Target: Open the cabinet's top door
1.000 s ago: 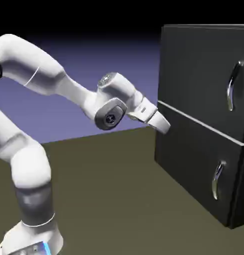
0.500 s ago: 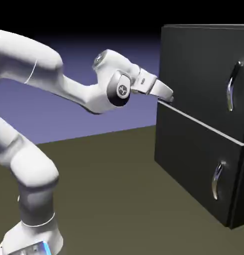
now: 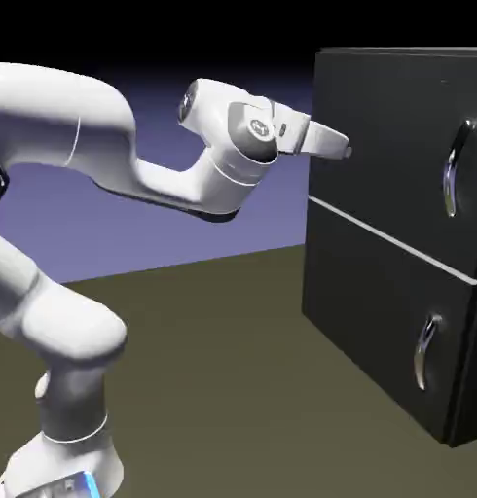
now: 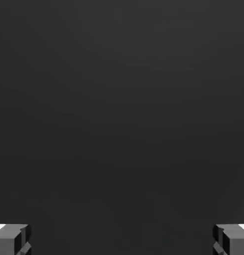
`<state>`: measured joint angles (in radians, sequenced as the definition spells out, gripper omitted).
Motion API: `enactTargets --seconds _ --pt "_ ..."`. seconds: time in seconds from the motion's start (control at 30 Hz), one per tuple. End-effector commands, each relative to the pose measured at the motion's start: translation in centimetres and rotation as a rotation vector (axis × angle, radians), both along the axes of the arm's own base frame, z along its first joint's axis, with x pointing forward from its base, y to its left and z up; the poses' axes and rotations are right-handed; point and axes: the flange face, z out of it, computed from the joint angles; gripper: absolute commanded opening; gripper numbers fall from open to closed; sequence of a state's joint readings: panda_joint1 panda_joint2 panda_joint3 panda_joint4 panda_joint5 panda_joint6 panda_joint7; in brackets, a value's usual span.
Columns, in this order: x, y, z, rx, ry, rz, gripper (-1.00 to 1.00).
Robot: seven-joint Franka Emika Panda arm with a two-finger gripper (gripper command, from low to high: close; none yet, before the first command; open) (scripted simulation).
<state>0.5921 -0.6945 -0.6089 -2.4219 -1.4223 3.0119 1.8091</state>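
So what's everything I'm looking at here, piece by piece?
cabinet: one, dark grey, at the exterior view's right, standing on the table
top door: one, dark grey, upper panel of the cabinet, shut
top handle: one, silver, curved, right side of the top door
lower panel: one, dark grey, below the top door
lower handle: one, silver, smaller, on the lower panel
table: one, olive-brown, underneath everything
backdrop: blue-violet, behind the arm
arm: one, white, rising from lower left
gripper: one, open, empty, level with the top door, well left of the top handle

Matt dark cabinet [image 3: 379, 126], chrome handle [image 3: 459, 167]
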Motion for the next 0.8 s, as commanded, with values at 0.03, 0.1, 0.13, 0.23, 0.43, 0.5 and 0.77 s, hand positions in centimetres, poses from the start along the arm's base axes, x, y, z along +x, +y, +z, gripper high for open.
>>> enactTargets --seconds 0.03,0.1,0.13,0.23,0.43,0.5,0.77 --pt "0.2 -0.6 0.3 0.005 -0.025 -0.002 0.00" --pt "0.4 -1.2 0.5 0.010 -0.050 -0.005 0.00" --pt "0.5 -1.6 0.5 0.013 -0.062 -0.007 0.00" --pt "0.9 -2.6 0.6 0.021 -0.097 -0.012 0.00" --pt "2.2 -5.1 0.1 0.037 -0.160 -0.023 0.00" --pt "2.7 -6.0 -0.2 0.041 -0.179 -0.026 0.00" --pt "5.1 -9.8 -2.3 0.056 -0.245 -0.040 0.00"
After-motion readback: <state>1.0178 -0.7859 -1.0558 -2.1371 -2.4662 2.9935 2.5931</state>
